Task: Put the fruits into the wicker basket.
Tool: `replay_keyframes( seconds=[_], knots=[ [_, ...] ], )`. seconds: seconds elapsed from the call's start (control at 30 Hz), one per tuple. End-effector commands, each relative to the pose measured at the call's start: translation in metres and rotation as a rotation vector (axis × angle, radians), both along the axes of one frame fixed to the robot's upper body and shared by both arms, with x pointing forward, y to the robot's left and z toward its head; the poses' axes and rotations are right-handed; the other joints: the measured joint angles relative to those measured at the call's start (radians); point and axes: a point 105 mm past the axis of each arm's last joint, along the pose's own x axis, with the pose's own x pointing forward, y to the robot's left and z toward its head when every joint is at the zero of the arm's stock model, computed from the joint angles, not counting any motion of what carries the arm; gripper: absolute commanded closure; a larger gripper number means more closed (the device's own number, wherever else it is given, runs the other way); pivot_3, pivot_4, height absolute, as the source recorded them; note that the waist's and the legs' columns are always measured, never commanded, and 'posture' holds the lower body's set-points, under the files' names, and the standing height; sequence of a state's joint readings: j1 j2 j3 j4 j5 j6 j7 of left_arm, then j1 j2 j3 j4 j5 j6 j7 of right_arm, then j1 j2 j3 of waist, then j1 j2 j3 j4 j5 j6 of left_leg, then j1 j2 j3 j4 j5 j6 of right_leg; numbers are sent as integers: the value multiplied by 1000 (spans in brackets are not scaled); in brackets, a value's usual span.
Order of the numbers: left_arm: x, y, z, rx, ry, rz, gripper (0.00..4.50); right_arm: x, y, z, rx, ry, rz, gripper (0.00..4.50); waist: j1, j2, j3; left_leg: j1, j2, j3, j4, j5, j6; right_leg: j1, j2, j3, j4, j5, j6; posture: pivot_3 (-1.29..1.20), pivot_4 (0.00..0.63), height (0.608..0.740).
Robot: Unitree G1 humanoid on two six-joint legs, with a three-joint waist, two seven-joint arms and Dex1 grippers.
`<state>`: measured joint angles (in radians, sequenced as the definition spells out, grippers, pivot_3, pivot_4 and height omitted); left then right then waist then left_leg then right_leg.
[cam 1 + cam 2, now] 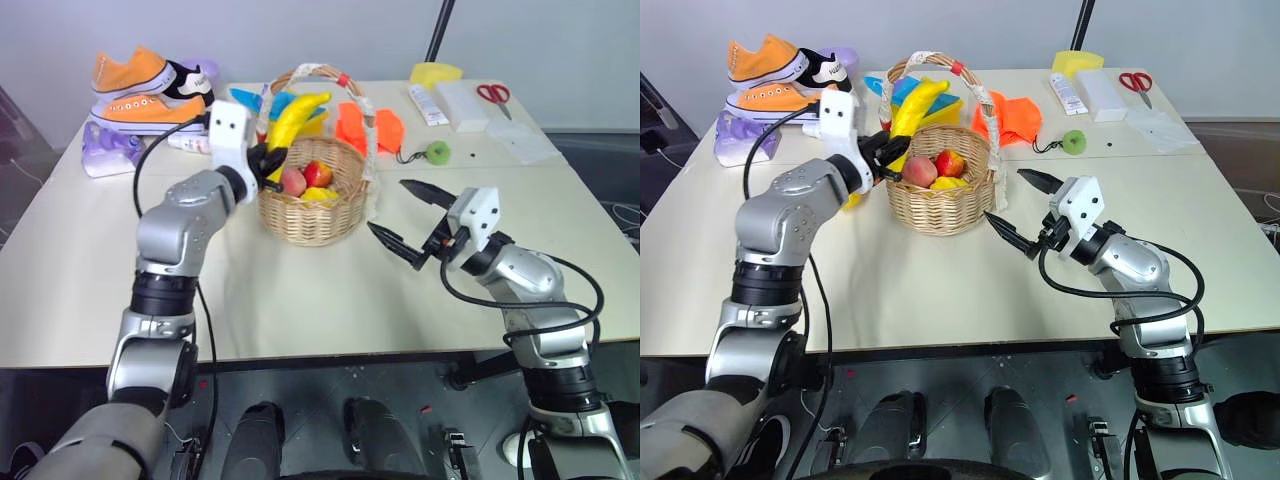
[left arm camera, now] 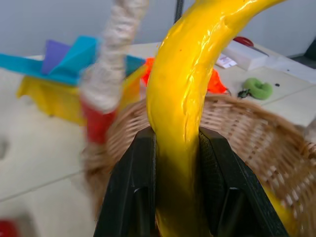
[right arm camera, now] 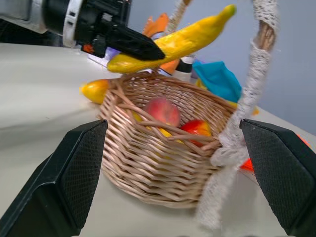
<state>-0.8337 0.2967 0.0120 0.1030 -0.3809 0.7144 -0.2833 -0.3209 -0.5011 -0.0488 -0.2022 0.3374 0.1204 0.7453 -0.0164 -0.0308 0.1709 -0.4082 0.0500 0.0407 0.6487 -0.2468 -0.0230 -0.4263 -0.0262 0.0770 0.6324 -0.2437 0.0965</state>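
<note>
Two arms work over the tabletop. Nearest, at about 4 o'clock from the wicker basket, the right gripper waits with its jaws spread wide and nothing between them, pointing toward the basket's side. Farther in, at the basket's 9 o'clock rim, the left gripper has its jaws pinching the lower end of the banana, which rises up and over the rim, close beside the taped handle. Inside the basket lie a red-and-yellow mango and a pinkish round fruit.

Most of the banana's length stands free above the grip, so it could pivot in the jaws. If let go here it may catch the handle or tip outward over the 9 o'clock rim onto the tabletop. Pushing further could nudge the light basket toward the open right jaws. Beyond, between 2 and 3 o'clock, the green ball lies well apart.
</note>
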Motion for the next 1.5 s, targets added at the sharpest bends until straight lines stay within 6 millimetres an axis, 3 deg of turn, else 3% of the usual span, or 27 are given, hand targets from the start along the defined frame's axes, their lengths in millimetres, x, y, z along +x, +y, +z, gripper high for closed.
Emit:
replay_keyframes(
  seconds=[0.03, 0.07, 0.23, 0.33, 0.43, 0.5, 0.6, 0.77, 0.9, 1.07, 1.27, 1.4, 1.5],
  knots=[
    [-1, -17, 7, -32, -17, -43, 2776, -4, -2, 14, -16, -72, -12, 0, 2, 0, 0, 0, 0, 0, 0, 0, 0, 0, 0, 0, 0, 0, 0, 0, 150, 740],
    [-1, -18, 7, -37, -11, -38, 2470, -4, -2, 14, -15, -72, -14, 0, 3, 0, 0, 0, 0, 0, 0, 0, 0, 0, 0, 0, 0, 0, 0, 0, 150, 740],
    [-3, -8, 14, -33, -50, 19, 96, -5, 0, 13, -14, -68, -10, 0, -1, 0, 0, 0, 0, 0, 0, 0, 0, 0, 0, 0, 0, 0, 0, 0, 150, 740],
    [-11, -3, 18, -43, -68, -2, 96, -5, 0, 12, -11, -64, -8, 0, 0, 0, 0, 0, 0, -1, 0, 0, 0, 0, 0, 0, 0, 0, 0, 0, 150, 740],
    [-33, 1, 25, -57, -87, -89, 96, -4, 0, 12, -5, -61, -5, 0, -1, 0, 0, 0, 0, -1, 0, 0, 0, 0, 0, 0, 0, 0, 0, 0, 150, 740],
    [-47, 15, 37, -56, -138, -109, 96, -4, 2, 12, -4, -58, 5, 0, -1, 0, 0, 0, 0, -1, 0, 0, 0, 0, 0, 0, 1, 0, 0, 0, 150, 740],
    [-70, 47, 41, -31, -170, -91, 96, -4, 7, 13, -2, -59, 24, 0, -11, 0, 0, 0, 1, -1, -1, 0, 0, -1, 0, 0, 1, 0, 0, 0, 150, 740],
    [-83, 144, -6, -43, -5, 280, 96, -13, 12, 13, -13, -60, 67, 0, -17, 1, 0, 1, 1, -1, -1, 0, 0, 0, 0, -1, 2, 0, 0, 0, 150, 740],
    [-86, 200, -31, -183, 34, 606, 96, -33, 20, -19, -91, 42, 162, 0, 5, -2, 0, 0, 1, -2, 1, 0, 0, 1, -1, -2, 2, -1, -1, 0, 150, 740],
    [-90, 206, -60, -78, 85, 674, 96, -27, 28, -22, -66, 45, 148, 0, 3, -2, 0, 1, 0, -1, 2, 0, 0, 2, -2, -1, 0, -2, -4, 0, 150, 740],
    [-76, 200, -41, -95, 62, 620, 96, -23, 30, -25, -85, 64, 155, 0, 4, -3, 0, 0, 0, -2, 1, 0, 0, 2, -2, -2, 0, -2, -4, 0, 150, 740],
    [-55, 174, -54, -124, 208, 521, 96, -21, 37, -24, -82, 55, 162, 0, 4, -3, 0, 1, 0, -2, 1, 0, 0, 2, -1, -2, 0, -2, -4, 0, 150, 740],
    [-34, 164, -49, -91, 212, 512, 96, -22, 45, -23, -68, 57, 179, 0, 3, -3, 0, 0, 0, -2, 1, 0, 0, 2, -1, -2, 0, 0, -1, 0, 150, 740]
  ],
)
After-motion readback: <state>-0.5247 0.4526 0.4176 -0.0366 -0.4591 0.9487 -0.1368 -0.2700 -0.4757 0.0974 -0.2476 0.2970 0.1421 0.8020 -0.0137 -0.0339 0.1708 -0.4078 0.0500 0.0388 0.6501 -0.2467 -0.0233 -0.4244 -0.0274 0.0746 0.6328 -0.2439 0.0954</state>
